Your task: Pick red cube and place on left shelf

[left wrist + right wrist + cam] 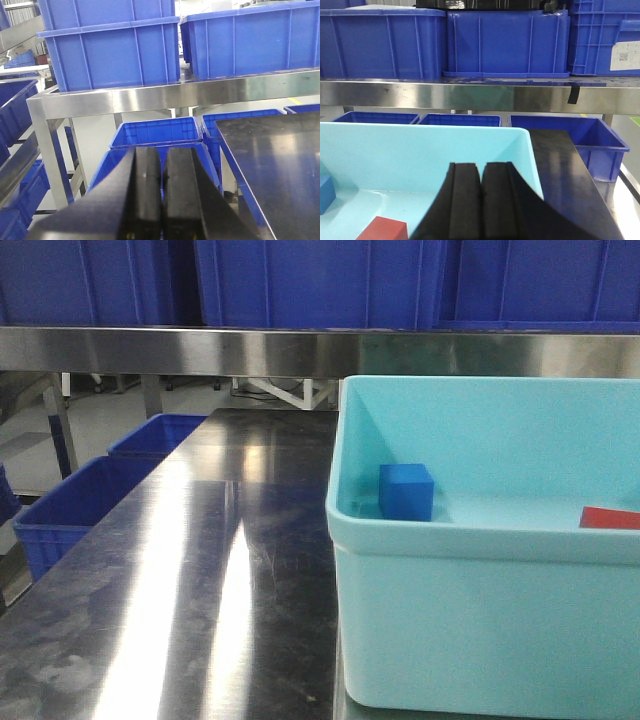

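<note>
The right gripper (480, 168) has its two black pads pressed together with nothing between them. It hangs above the near side of the pale turquoise tub (420, 150). The left gripper (163, 155) is likewise closed and empty, with only a hairline seam between its pads. It sits off the left edge of the steel tabletop (280, 165), facing the rack.

The red cube (387, 228) lies on the tub's floor, below and to the left of the right gripper. In the front view the tub's near wall hides most of it. The blue cube (406, 491) stands well apart from it, by the tub's left wall.

The step in hand appears to be the reach for the red cube, not yet begun. To do it well, the right jaws should probably part before the descent. The wrist would then shift left until the cube sits between the pads, squared to two flat faces. It should come down clear of the tub's walls, since the smooth faces may slip under a skewed grip.

The left shelf (150, 97), with its shiny front rail and big blue crates (110, 45), stands beyond the table's far edge.
</note>
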Robot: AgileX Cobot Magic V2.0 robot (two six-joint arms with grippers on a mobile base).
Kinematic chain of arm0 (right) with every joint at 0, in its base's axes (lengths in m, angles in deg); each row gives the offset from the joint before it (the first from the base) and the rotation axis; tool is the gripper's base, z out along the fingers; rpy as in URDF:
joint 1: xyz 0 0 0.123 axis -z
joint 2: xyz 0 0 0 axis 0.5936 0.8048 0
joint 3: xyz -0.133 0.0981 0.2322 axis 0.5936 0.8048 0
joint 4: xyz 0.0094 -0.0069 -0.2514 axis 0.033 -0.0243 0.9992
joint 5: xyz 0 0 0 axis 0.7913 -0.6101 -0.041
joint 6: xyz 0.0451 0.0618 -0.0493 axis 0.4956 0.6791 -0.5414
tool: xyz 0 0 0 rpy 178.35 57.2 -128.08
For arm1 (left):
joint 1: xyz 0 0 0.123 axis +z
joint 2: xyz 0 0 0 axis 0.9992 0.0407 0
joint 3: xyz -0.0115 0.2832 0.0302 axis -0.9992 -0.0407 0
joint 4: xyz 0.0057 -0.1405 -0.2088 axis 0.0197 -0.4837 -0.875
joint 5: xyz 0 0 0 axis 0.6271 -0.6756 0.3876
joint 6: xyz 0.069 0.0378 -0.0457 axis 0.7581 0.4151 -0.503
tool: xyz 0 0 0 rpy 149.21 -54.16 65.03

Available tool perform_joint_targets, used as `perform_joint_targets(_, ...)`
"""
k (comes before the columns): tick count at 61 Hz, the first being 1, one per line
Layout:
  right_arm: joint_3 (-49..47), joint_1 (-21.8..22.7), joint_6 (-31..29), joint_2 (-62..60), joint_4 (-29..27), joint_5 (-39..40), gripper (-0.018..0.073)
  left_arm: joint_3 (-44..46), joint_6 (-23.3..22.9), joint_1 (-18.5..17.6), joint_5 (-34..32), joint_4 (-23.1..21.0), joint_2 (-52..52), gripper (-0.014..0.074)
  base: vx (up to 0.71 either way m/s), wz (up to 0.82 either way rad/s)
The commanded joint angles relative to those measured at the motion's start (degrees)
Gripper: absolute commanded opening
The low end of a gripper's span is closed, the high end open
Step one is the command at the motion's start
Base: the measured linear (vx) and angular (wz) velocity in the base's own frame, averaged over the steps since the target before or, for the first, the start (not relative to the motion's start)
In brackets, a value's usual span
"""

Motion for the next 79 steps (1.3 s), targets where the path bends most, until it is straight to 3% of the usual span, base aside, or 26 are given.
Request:
perform_joint_targets(1,-1.4,0.1,-0.22,-0.97,0.34,5.42,0.0049,-1.26,0.11,-0.35,-4.8,-0.11,0.46,0.0106,0.0,0.0)
perform_joint_targets(26,-2.28,0.1,-0.22,0.51,0.34,7.74,0.0049,-1.26,0.11,-0.35,-4.8,-0.11,0.46,0.0106,0.0,0.0)
perform_joint_targets(43,-16.07,0.1,-0.16,21.4,0.28,3.92,0.0049,-1.26,0.11,-0.35,-4.8,-0.11,0.46,0.0106,0.0,0.0)
perform_joint_targets(52,-28.21,0.0,-0.11,34.85,-0.07,-2.17,0.0049,-1.26,0.11,-0.35,-4.8,-0.11,0.46,0.0106,-0.01,-0.04)
perform_joint_targets(66,-43.87,0.0,-0.11,49.92,-7.91,-19.64,0.0051,-1.26,0.11,-0.35,-4.8,-0.11,0.46,0.0106,-0.01,-0.06)
perform_joint_targets(73,-48.81,-0.69,-0.11,55.02,-10.33,-27.2,0.0138,-1.26,0.11,-0.35,-4.8,-0.11,0.46,0.0106,0.0,0.0)
perform_joint_targets(79,-50.75,-2.91,-0.16,58.67,-10.45,-30.2,0.0338,-1.26,0.11,-0.35,-4.8,-0.11,0.46,0.0106,0.0,0.0)
